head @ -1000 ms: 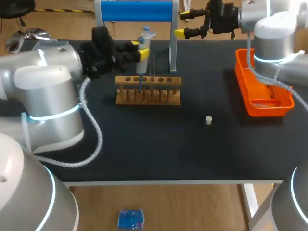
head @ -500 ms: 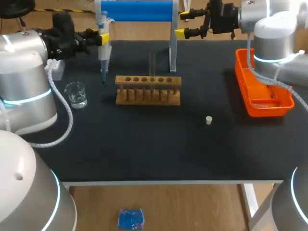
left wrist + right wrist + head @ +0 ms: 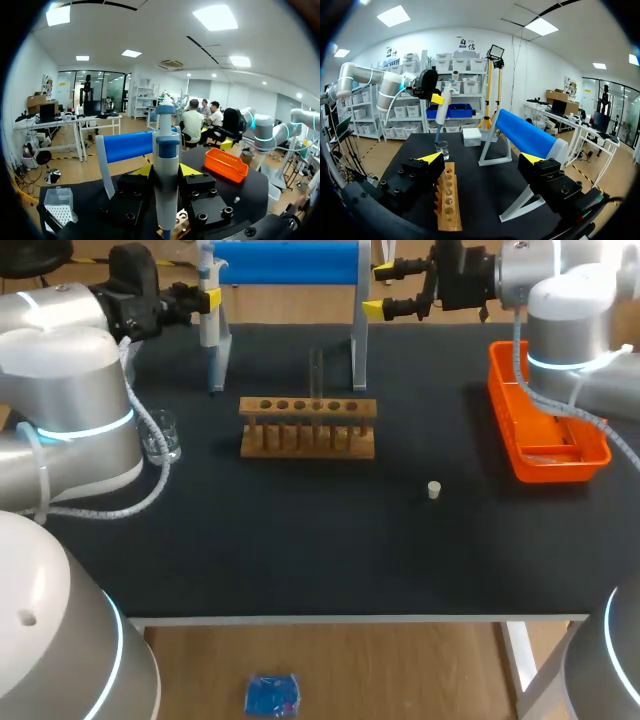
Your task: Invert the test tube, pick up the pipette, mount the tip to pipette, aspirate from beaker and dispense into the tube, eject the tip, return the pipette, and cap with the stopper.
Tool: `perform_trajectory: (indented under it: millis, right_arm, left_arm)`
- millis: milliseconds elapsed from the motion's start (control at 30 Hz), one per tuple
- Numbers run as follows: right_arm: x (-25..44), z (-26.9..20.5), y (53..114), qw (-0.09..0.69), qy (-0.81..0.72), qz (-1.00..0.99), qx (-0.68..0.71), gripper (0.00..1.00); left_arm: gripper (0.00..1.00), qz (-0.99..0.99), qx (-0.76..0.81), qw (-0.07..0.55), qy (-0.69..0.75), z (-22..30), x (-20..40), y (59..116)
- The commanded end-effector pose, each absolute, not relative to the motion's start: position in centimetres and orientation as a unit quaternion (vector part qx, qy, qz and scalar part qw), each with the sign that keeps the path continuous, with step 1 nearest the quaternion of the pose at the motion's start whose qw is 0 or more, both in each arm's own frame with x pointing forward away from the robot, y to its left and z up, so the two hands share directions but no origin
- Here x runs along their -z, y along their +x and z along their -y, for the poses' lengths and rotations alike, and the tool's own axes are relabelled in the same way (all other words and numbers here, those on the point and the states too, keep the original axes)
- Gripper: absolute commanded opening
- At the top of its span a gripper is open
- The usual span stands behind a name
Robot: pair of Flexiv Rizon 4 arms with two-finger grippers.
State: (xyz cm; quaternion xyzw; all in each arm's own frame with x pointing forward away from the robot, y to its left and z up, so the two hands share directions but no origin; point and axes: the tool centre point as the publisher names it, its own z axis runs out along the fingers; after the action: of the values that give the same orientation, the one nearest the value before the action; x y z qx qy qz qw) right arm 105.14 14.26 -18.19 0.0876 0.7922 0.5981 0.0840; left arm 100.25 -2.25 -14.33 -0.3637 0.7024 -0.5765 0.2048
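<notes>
My left gripper is shut on the white and blue pipette, held upright at the table's back left beside the blue stand. The left wrist view shows the pipette between the yellow-tipped fingers of that gripper. Seen from the right wrist, the pipette hangs over the glass beaker. The beaker stands left of the wooden rack, which holds an upright test tube. The small stopper lies right of the rack. My right gripper hovers open and empty at the back.
An orange tray sits at the right edge. A white tip box stands at the back left, also seen as the tip box behind the beaker. The stand's white legs rise just behind the rack.
My left arm has carried the pipette from above the rack leftward and then slightly back toward the stand. The right arm has stayed still.
</notes>
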Motion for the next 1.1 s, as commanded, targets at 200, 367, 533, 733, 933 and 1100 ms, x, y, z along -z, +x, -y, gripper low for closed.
perform_trajectory:
  millis: [200,367,533,733,933,1100]
  right_arm:
    - [18.1,-14.2,105.1,0.083,0.088,-0.793,-0.597,1.0]
    - [18.1,-14.2,105.1,0.083,0.088,-0.793,-0.597,1.0]
    - [18.1,-14.2,105.1,0.083,0.088,-0.793,-0.597,1.0]
    - [18.1,-14.2,105.1,0.083,0.088,-0.793,-0.597,1.0]
    - [18.1,-14.2,105.1,0.083,0.088,-0.793,-0.597,1.0]
    - [18.1,-14.2,105.1,0.083,0.088,-0.793,-0.597,1.0]
  left_arm:
    - [0.0,-0.7,0.551,0.222,-0.397,3.8,13.7,103.0]
    - [0.0,-0.7,0.534,0.226,-0.418,4.6,13.7,104.2]
    - [0.0,-0.693,0.526,0.231,-0.435,5.3,13.7,105.3]
    - [0.0,-0.69,0.507,0.241,-0.457,5.5,13.9,106.7]
    - [0.0,-0.69,0.49,0.245,-0.473,5.7,14.7,108.2]
    - [0.0,-0.682,0.478,0.256,-0.49,5.4,15.1,109.1]
